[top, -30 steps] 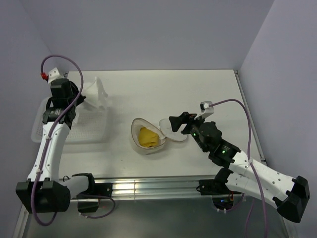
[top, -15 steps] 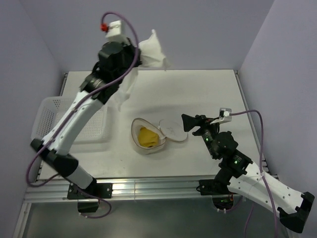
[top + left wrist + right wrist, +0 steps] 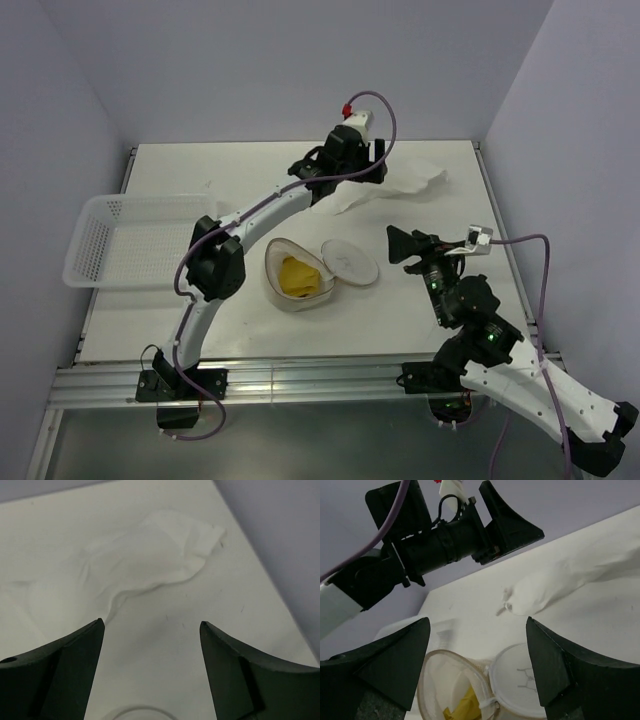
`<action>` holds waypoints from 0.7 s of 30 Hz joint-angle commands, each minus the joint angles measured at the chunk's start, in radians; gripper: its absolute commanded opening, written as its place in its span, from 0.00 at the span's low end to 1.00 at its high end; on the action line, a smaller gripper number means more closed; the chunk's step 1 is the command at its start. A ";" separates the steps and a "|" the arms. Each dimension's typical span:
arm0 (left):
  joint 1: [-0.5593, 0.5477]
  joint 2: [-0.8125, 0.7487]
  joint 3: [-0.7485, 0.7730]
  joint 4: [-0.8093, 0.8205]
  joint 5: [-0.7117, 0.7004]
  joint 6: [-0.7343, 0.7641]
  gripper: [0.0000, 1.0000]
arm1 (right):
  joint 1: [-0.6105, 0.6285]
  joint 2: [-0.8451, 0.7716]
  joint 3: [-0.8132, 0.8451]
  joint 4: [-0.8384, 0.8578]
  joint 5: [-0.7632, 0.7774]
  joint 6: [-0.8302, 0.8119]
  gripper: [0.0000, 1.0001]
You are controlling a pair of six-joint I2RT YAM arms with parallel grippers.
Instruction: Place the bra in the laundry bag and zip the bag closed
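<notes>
The laundry bag lies open in the middle of the table, its round lid flipped out to the right. The mustard-yellow bra sits inside it. My right gripper hovers open just right of the lid, holding nothing. In the right wrist view the open gripper looks down at the bag, the lid and the bra. My left gripper is stretched over the back of the table, open and empty, well apart from the bag.
A thin white cloth lies crumpled on the table at the back right, just beyond the left gripper. A white perforated basket stands at the left edge. Walls close off the back and right.
The left arm swung from the basket across the back to the right carrying the white cloth, then opened and let it drop. The right gripper drew back a little from the lid.
</notes>
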State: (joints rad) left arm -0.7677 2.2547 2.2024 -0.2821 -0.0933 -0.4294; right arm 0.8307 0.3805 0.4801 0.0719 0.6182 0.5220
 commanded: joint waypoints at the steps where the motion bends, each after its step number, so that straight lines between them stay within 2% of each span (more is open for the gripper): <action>1: -0.001 -0.198 -0.076 0.093 0.038 -0.031 0.84 | -0.004 0.056 0.023 -0.046 0.070 -0.019 0.84; 3: 0.005 -0.292 -0.194 0.121 0.018 -0.029 0.84 | -0.007 0.119 0.035 -0.055 0.077 -0.014 0.81; 4: 0.007 -0.394 -0.235 0.133 0.003 -0.029 0.84 | -0.008 0.139 0.051 -0.058 0.080 -0.014 0.80; 6: 0.007 -0.508 -0.386 0.179 -0.032 -0.032 0.84 | -0.013 0.210 0.066 -0.060 0.086 -0.019 0.61; 7: 0.007 -0.620 -0.439 0.198 -0.039 -0.038 0.84 | -0.030 0.239 0.089 -0.060 0.077 -0.025 0.53; 8: 0.007 -0.673 -0.555 0.237 -0.039 -0.063 0.84 | -0.047 0.279 0.112 -0.064 0.046 -0.037 0.36; 9: 0.007 -0.723 -0.616 0.256 -0.028 -0.080 0.84 | -0.060 0.367 0.136 -0.123 0.032 -0.033 0.27; 11: 0.005 -0.848 -0.760 0.271 0.001 -0.117 0.83 | -0.122 0.460 0.213 -0.156 -0.064 -0.053 0.18; 13: 0.004 -0.947 -0.832 0.271 0.046 -0.135 0.82 | -0.181 0.576 0.277 -0.175 -0.121 -0.068 0.12; 17: 0.002 -1.110 -1.027 0.190 0.086 -0.137 0.82 | -0.260 0.744 0.380 -0.178 -0.198 -0.080 0.11; 21: 0.002 -1.277 -1.144 0.074 0.099 -0.112 0.82 | -0.388 0.961 0.475 -0.149 -0.235 -0.065 0.11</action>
State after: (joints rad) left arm -0.7620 1.0138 1.1381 -0.0765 -0.0349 -0.5438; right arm 0.5156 1.2377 0.8772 -0.0910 0.4305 0.4660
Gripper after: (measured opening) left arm 0.820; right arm 0.110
